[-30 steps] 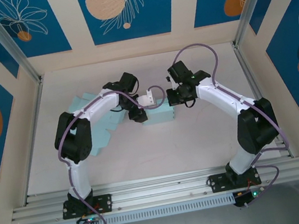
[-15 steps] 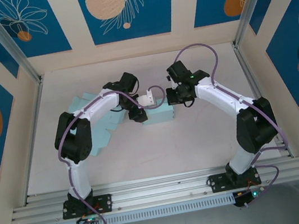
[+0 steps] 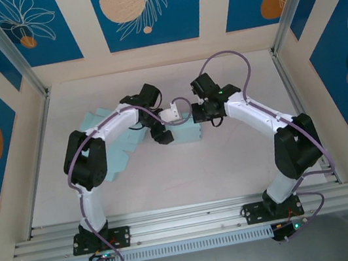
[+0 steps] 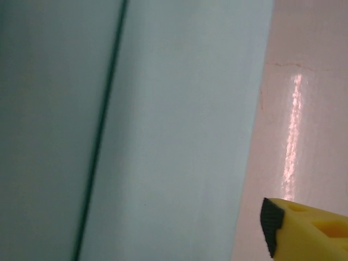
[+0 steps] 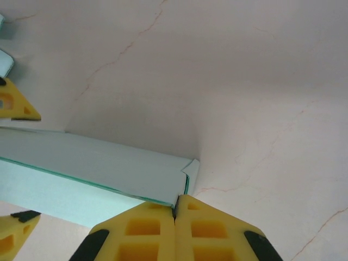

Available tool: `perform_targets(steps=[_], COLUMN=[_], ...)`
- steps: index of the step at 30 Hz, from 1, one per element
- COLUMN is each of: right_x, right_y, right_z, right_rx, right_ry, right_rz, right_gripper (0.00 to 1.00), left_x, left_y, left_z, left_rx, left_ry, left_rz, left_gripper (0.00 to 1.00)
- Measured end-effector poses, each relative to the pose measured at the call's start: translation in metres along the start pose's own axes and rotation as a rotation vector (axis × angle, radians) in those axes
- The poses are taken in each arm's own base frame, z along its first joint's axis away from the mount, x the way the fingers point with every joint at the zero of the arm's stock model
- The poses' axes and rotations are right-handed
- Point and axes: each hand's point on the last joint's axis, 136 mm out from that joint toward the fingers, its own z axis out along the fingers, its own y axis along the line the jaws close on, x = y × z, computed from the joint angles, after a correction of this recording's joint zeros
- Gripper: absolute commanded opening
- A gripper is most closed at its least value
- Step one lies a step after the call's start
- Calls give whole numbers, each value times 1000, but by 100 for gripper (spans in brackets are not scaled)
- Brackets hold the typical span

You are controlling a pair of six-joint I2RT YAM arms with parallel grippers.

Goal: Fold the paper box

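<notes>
The yellow fingers of the right gripper are pressed flat together. The thin upper edge of the pale teal paper box runs straight into the seam between them, so they appear to pinch that wall at its right end, beside a small turned-in corner flap. The left gripper stands wide open and holds nothing. Its two yellow tips sit on either side of the box's far end, and in its own wrist view one black-padded finger hangs clear of the panel with bare table between them.

The box sits mid-table between the two arms, partly raised, on the pale marbled tabletop. More flat teal card with notched edges lies under the left arm.

The step in hand looks like shaping the raised walls while the right side acts as an anchor. To do it well, the right pinch should stay low and firm without tugging, since thin card creases easily. The left fingers should close squarely across the wall near a scored fold line, not mid-panel. They should then turn the panel along that line slowly so the box does not skid or twist.
</notes>
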Motion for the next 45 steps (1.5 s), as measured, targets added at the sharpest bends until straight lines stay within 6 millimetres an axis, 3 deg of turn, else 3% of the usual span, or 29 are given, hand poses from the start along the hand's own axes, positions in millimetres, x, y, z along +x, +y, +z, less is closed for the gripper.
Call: perform_targets(steps=[4, 8, 13, 17, 23, 32, 38, 45], right_x=[2, 5, 4, 5, 6, 7, 7, 8], right_y=[6, 11, 11, 12, 15, 18, 18, 19], right_z=[0, 0, 0, -1, -1, -1, -1, -1], right_rx=[-2, -2, 11, 13, 10, 12, 14, 32], right_ry=[0, -1, -6, -7, -7, -8, -9, -17], right_rz=[-22, -43, -52, -61, -68, -77, -79, -91], right_gripper=[0, 0, 0, 0, 0, 0, 0, 0], left_x=[-8, -21, -24, -5, 12, 20, 21, 19], left_y=[-1, 6, 18, 19, 13, 13, 13, 15], left_z=[-23, -59, -90, -90, -87, -75, -75, -73], left_rx=[-60, -167, -286, -308, -292, -275, -279, -282], left_ry=[-45, -111, -125, -56, 15, 33, 24, -18], left_rz=[-22, -61, -146, -258, -380, -525, -597, -694], left_gripper=[89, 88, 73, 62, 55, 21, 9, 3])
